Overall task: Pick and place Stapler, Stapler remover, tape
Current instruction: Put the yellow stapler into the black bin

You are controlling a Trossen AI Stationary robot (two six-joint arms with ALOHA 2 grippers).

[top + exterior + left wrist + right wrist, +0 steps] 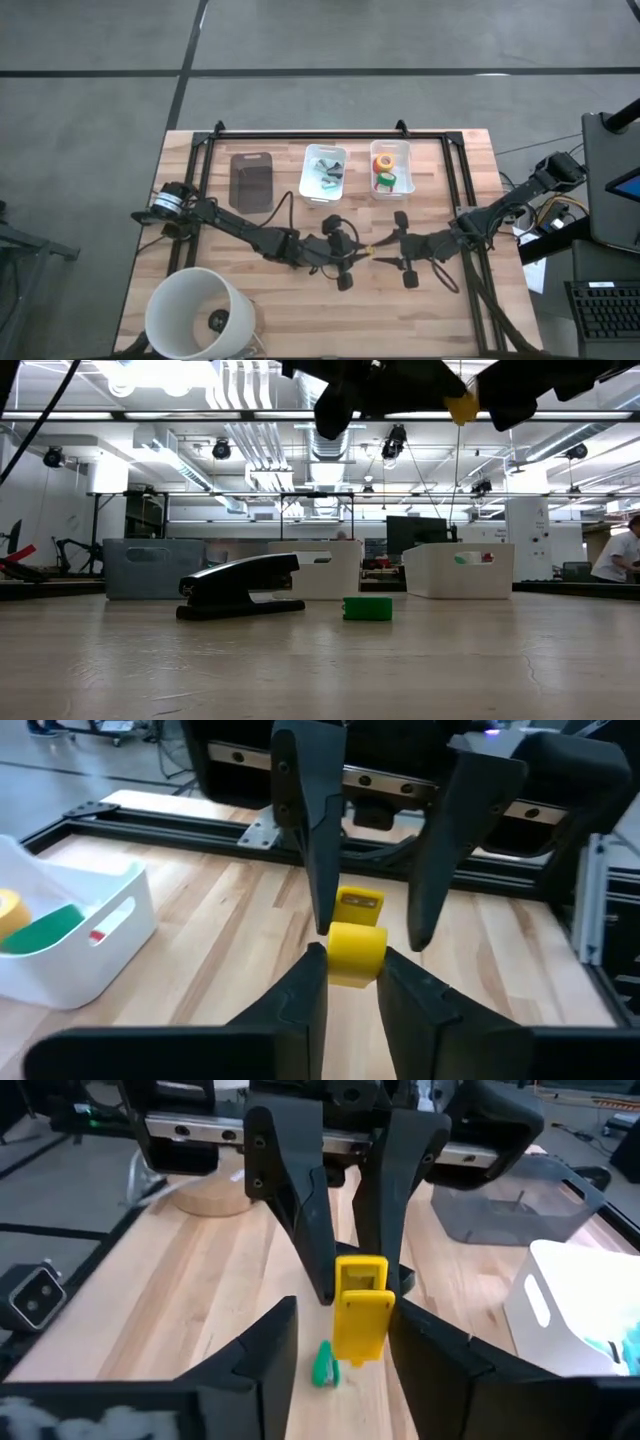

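Note:
A small flat yellow staple remover [356, 952] hangs in mid-air over the middle of the table, between my two grippers, which face each other. My left gripper [355, 968] is shut on it. My right gripper [342, 1310] is open, with its fingers on either side of the remover's other end [360, 1325], and I see no touch. The black stapler [240, 588] lies flat on the table, and a tiny green piece [367, 608] lies beside it. Orange and green tape rolls [386, 170] sit in a white bin [404, 152]. My left gripper pinches the yellow staple remover between its two fingers at the end nearest the left arm [352, 970]. The fingers come level from the table's left. The remover is lifted clear of the table and sticks out toward my right gripper.
Along the far side stand a dark tray [252, 182], a white bin of small teal things [324, 172] and the tape bin. A large white round container [195, 312] stands at the near left corner. A black frame [330, 134] borders the table.

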